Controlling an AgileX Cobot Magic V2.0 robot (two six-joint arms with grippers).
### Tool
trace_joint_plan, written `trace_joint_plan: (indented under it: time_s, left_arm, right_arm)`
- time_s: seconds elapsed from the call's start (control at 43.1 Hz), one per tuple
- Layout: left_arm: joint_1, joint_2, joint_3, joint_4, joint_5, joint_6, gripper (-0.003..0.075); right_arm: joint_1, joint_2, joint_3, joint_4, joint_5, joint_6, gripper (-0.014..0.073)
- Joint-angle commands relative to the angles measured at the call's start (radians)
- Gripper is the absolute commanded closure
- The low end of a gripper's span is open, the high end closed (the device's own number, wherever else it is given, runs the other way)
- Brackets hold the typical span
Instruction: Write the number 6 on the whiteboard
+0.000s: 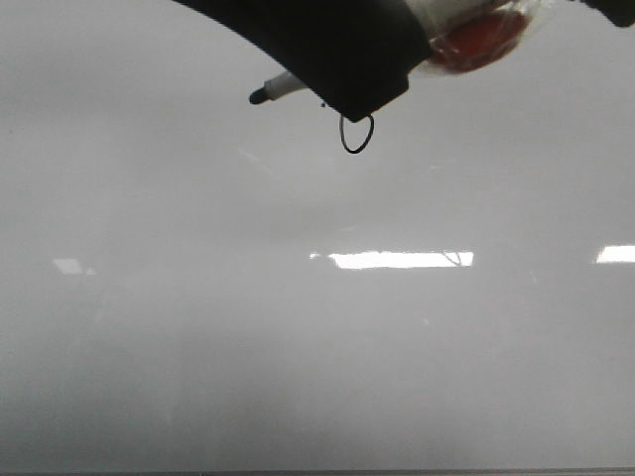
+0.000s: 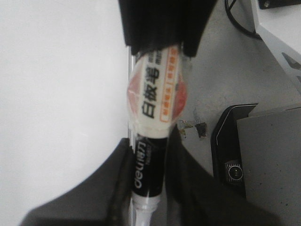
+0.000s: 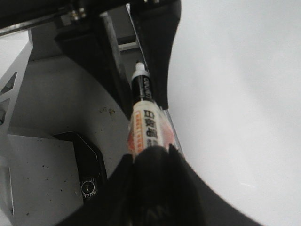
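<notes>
Fingers [image 2: 141, 183] of both arms clamp the black-and-white marker pen [image 1: 281, 88], tip pointing left, just left of the thin black oval loop [image 1: 357, 133] on the glossy whiteboard [image 1: 198, 327].

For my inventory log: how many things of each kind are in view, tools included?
whiteboard: 1
marker: 1
number 6, only its loop showing: 1
tools: 2, the left tool and the right tool
Total: 5
</notes>
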State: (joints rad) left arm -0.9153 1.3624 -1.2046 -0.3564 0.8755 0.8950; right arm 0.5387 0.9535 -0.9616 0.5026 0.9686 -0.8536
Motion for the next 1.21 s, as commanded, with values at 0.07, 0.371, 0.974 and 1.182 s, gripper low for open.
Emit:
trace_joint_plan:
  time_s: [0.07,0.371,0.974,1.182]
  left_arm:
    - [-0.006,-0.026,-0.034,-0.04,-0.035,-0.016,0.0644]
    - [0.054,-0.05,-0.034,0.198,-0.021,-0.26,0.0644]
    - [0.667,-0.095,0.077,0.615,-0.04,-0.905,0.0644]
    - [0.827,-0.095,0.24,0.611,-0.371,-1.099,0.0644]
  right_arm:
    - [0.0,-0.01,-0.023,0.03,-0.044,-0.008,0.04]
    - [-0.058,-0.023,-0.023,-0.033,-0.04,0.055,0.0034]
    - [-0.184,-0.036,-0.023,-0.055,-0.038,0.114,0.0034]
    - [-0.184,-0.036,-0.023,-0.055,-0.046,0.114,0.0034]
